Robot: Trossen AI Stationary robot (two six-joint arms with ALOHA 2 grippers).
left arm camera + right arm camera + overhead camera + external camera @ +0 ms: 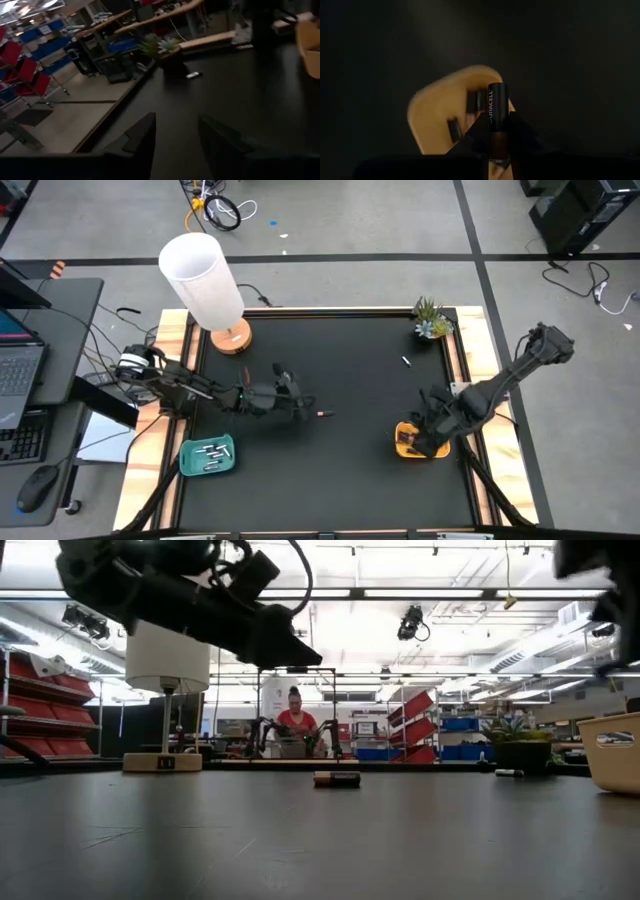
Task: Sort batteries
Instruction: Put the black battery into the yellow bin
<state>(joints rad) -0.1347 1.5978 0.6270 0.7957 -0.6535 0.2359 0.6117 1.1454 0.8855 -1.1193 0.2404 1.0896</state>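
Note:
My right gripper (428, 432) hangs over the orange tray (404, 446) at the table's right, shut on a dark battery (497, 102). Other dark batteries (454, 127) lie in that tray (432, 117). My left gripper (292, 392) is open left of centre, held above the table with nothing between its fingers (142, 137). One dark battery with a reddish end (323, 414) lies on its side on the black table just right of it, also seen in the low view (336, 778). A pale battery (406, 361) lies far right. A green tray (208, 456) holds several silvery batteries. My right gripper pinches the dark battery between its two fingers (520, 135) by its rear half (498, 131). The fingers slant steeply down from above, and the battery lies along them, its free end (497, 89) sticking out past the fingertips. It hangs clear above the orange tray.
A white lamp on a wooden base (205, 280) stands at the far left corner and a small potted plant (432, 320) at the far right corner. Wooden rails edge the black table (350, 480). A person sits far behind the table (296, 720).

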